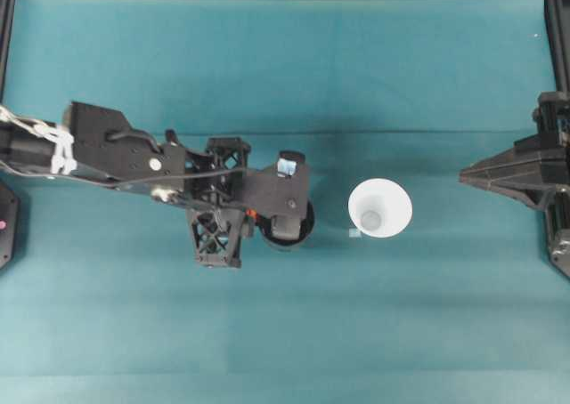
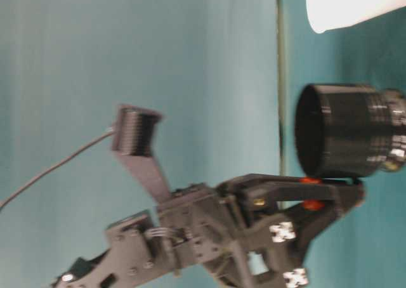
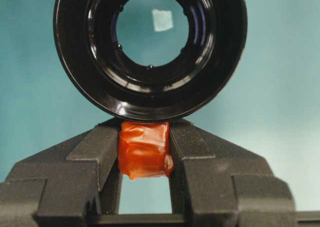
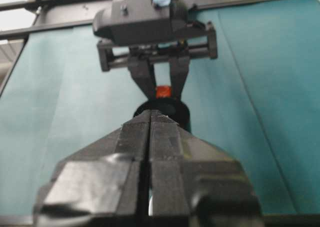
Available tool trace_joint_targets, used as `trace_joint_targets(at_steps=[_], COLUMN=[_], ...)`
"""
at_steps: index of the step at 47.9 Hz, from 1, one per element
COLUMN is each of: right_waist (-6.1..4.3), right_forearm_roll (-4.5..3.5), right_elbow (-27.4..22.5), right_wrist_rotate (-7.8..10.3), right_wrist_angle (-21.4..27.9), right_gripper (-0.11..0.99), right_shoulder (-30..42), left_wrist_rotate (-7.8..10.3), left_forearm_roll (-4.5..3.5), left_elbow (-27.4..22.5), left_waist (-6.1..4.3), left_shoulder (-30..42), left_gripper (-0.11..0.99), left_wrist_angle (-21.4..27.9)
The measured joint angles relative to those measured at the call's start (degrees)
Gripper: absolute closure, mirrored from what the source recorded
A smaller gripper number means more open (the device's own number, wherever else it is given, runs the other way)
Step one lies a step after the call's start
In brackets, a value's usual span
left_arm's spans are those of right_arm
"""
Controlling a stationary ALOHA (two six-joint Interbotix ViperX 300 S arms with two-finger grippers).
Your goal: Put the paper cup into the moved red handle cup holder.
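1. Left gripper (image 3: pixel 144 149): the left wrist view shows both fingers pressed against the sides of the red-orange tab handle (image 3: pixel 144 149), clamped narrow on it. The overhead view hides this grip under the arm's own body.
2. Red handle cup holder (image 1: pixel 287 230): glossy black, left of the table's middle in the overhead view, largely covered by the left gripper (image 1: pixel 267 217). The left wrist view looks down its open bore to the teal table (image 3: pixel 280 87). The table-level view shows its ribbed outer wall (image 2: pixel 346 139).
3. Paper cup (image 1: pixel 380 208): white, upright, mouth open, standing on the table just right of the holder, apart from it. The table-level view shows a part of its white wall (image 2: pixel 355 6).
4. Right gripper (image 4: pixel 150 119): fingers pressed together, holding nothing, seen in the right wrist view; in the overhead view it sits at the right edge (image 1: pixel 468 176), well apart from the cup.
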Motion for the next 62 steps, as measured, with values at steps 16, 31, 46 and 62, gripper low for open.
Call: trace_joint_targets(at_steps=[16,31,46,62], right_waist=[-0.26,-0.18,-0.35,-0.26], right_forearm_roll=[-0.09,-0.09,-0.09,-0.09], right_elbow=[0.0,0.0,0.0,0.0], right_wrist_rotate=[0.00,0.00,0.00,0.00], right_wrist_angle=[0.0,0.0,0.0,0.6], right_gripper=[0.99,0.99,0.99,0.99], right_shoulder=[0.0,0.0,0.1,0.0], left_wrist_rotate=[0.26,0.35,0.44,0.26], left_forearm_roll=[0.00,0.00,0.09,0.00], left_elbow=[0.0,0.1,0.1,0.4], left_waist=[-0.18,-0.18,-0.18,-0.18], left_shoulder=[2.2,2.7,2.7,2.7], left_gripper=[0.61,0.61,0.61,0.60], left_wrist_angle=[-1.2,-1.4,-3.3,-2.7])
